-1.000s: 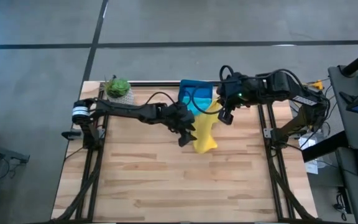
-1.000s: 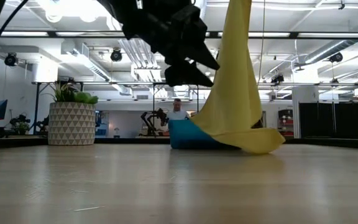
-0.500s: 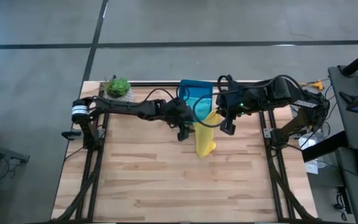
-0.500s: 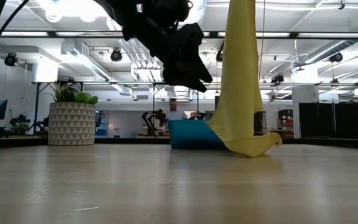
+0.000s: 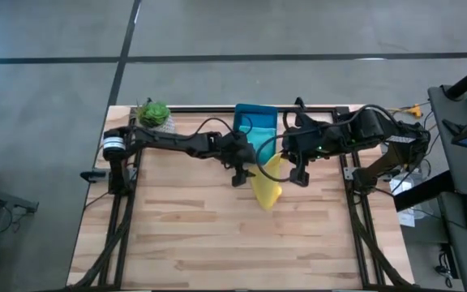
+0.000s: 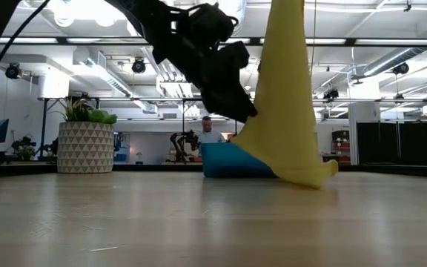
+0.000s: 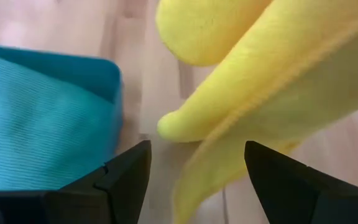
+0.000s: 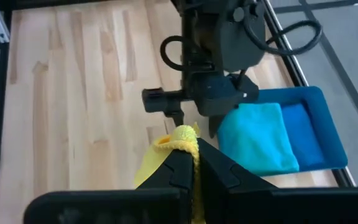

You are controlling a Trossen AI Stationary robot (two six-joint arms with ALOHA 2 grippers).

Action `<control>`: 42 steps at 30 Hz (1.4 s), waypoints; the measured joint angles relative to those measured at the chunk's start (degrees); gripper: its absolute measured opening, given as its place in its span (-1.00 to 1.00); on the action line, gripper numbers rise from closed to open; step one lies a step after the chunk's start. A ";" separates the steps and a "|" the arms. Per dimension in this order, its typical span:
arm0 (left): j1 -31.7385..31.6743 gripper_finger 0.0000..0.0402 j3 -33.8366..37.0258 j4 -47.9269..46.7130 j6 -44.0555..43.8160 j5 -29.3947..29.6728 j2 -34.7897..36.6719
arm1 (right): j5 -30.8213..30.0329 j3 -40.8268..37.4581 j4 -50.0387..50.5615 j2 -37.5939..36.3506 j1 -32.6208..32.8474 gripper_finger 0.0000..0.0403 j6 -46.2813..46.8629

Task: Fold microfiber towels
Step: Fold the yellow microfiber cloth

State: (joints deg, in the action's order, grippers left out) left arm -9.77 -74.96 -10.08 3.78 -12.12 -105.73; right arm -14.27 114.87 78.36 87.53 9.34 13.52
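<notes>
- near the table's middle the yellow towel (image 5: 266, 185) hangs from the right gripper (image 8: 189, 144), whose fingers are pinched tight on its top corner; its lower end drags on the table (image 5: 185, 235).
- over the last second the towel's trailing end has shifted a little toward the front, and it now hangs more as a steep cone than a spread sheet, seen best in the low view (image 6: 286, 111).
- the right gripper has shifted a little toward the front, and the two still stand close, with the towel between them.
- the left gripper (image 7: 194, 171) has drawn back toward the bin and turned to face the cloth; its fingers stand wide apart and hold nothing, with a hanging yellow edge just ahead of the gap.
- my reading: the left arm is lining up to take a second corner, so the towel can be spread flat before folding; no fold is made yet.
- behind them the bin (image 5: 254, 113) sits at the back edge, with a teal towel (image 8: 257, 138) and a blue towel (image 8: 301, 134) lying in it.
- a potted plant (image 5: 153, 114) stands at the back left corner.
</notes>
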 joint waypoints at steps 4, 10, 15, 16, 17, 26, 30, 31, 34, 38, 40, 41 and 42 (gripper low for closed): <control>0.03 0.21 0.11 0.09 -0.29 -1.39 -0.24 | -0.04 0.00 0.32 0.00 0.18 -0.96 0.88; 0.02 -0.22 0.09 -1.40 -1.42 -4.87 -0.33 | -0.18 0.00 0.30 0.00 0.18 -0.96 1.01; 0.45 -0.66 0.09 -0.70 -3.38 -6.73 -0.66 | -0.73 0.00 0.27 0.00 0.14 -0.96 0.80; 0.49 -0.71 0.09 -0.69 -3.37 -6.78 -0.68 | -0.76 0.00 0.27 0.00 0.14 -0.96 0.69; 0.51 -0.75 0.09 -0.42 -3.37 -6.96 -0.68 | -0.76 0.00 0.27 0.00 0.14 -0.96 0.57; 1.15 -0.88 0.16 -0.42 -3.39 -10.70 -0.68 | -2.65 -0.02 0.30 0.00 0.14 -0.96 0.37; 1.47 -0.99 0.13 -6.75 -3.13 -9.95 -0.57 | -3.84 -0.02 0.99 -0.02 -0.17 -0.96 -0.07; 1.47 -0.99 0.11 -8.78 -2.65 -9.69 -0.24 | -3.84 -0.03 1.24 -0.04 -0.39 -0.96 -0.06; 1.47 -1.00 0.11 -14.12 -1.44 -7.34 2.24 | -4.00 -0.04 2.03 -0.04 -0.91 -0.96 -0.06; 1.52 -1.00 0.20 -19.16 0.24 -3.41 6.80 | -7.17 -0.04 2.21 -0.11 -1.11 -0.96 -0.13; 1.53 -1.00 0.00 -20.76 1.33 -0.68 9.82 | -9.44 -0.04 2.40 -0.11 -1.16 -0.96 -0.92; 1.49 -1.00 0.00 -21.61 1.78 0.78 11.65 | -10.69 -0.04 2.45 -0.11 -1.29 -0.96 -1.66; 1.21 -1.00 0.00 -22.30 2.47 2.28 13.25 | -11.61 -0.04 2.46 -0.11 -1.55 -0.96 -2.38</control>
State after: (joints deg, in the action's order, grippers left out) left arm -8.55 -74.96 -32.38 6.25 -9.84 -92.48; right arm -25.88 114.83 80.82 87.42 7.79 11.13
